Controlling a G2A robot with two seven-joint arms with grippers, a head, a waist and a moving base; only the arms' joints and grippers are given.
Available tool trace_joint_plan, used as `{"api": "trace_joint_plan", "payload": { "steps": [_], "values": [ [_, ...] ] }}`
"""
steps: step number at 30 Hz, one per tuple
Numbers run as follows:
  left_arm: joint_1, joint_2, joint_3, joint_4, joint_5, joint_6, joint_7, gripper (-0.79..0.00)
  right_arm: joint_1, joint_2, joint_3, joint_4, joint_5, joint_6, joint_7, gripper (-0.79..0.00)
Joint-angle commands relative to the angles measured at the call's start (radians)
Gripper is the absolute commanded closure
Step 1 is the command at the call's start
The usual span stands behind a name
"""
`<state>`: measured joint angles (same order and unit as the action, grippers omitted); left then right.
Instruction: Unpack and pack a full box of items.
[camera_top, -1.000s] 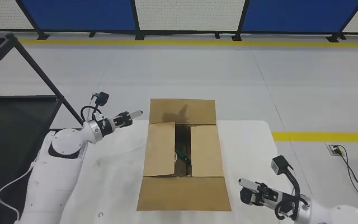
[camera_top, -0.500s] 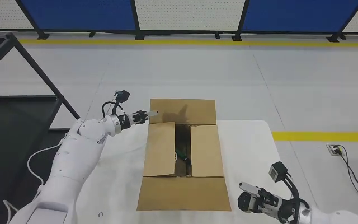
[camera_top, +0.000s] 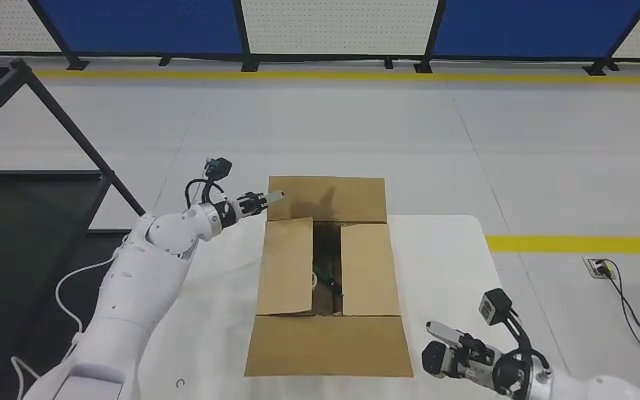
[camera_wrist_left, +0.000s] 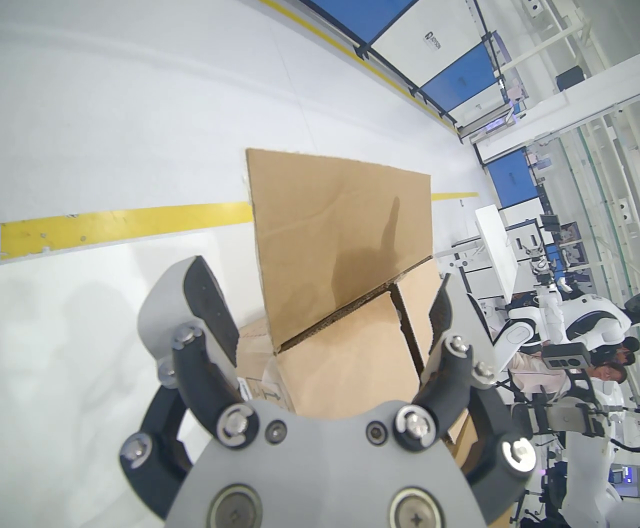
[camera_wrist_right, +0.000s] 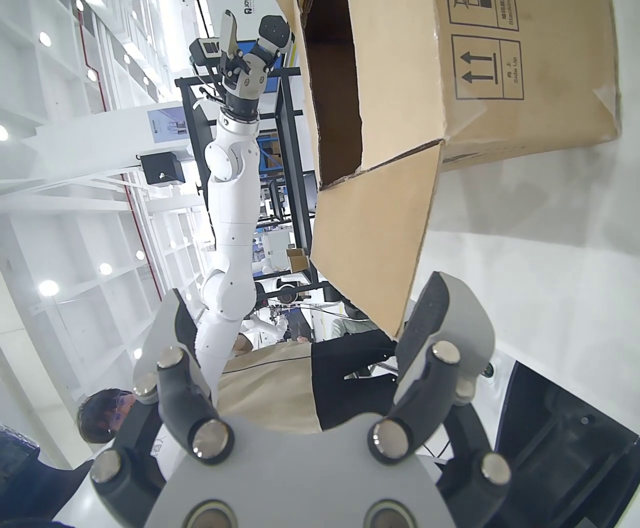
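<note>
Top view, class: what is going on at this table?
A two-armed robot faces a brown cardboard box on a white table. Its two outer flaps lie open; two inner flaps cover most of the opening. The left gripper hovers by the far left corner, the right gripper by the near right corner, both jaws open and empty.

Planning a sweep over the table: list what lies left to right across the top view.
Black frame → left gripper, jaws open → box's left flap → open gap → box's right flap → right gripper, jaws open → floor outlet.
</note>
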<state>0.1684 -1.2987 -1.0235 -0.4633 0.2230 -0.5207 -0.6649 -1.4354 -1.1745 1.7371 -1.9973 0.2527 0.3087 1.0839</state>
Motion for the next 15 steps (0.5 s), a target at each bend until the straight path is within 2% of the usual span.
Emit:
{"api": "trace_joint_plan", "payload": {
  "steps": [1, 15],
  "values": [
    [-0.007, -0.005, 0.003, 0.02, -0.016, -0.015, -0.013, -0.785, -0.004, 0.003, 0.004, 0.0, 0.009, 0.009, -0.001, -0.785],
    [-0.047, -0.055, 0.044, 0.136, -0.036, -0.108, 0.013, -0.785, -0.024, 0.033, 0.007, -0.007, -0.006, 0.083, 0.065, -0.785]
  ]
}}
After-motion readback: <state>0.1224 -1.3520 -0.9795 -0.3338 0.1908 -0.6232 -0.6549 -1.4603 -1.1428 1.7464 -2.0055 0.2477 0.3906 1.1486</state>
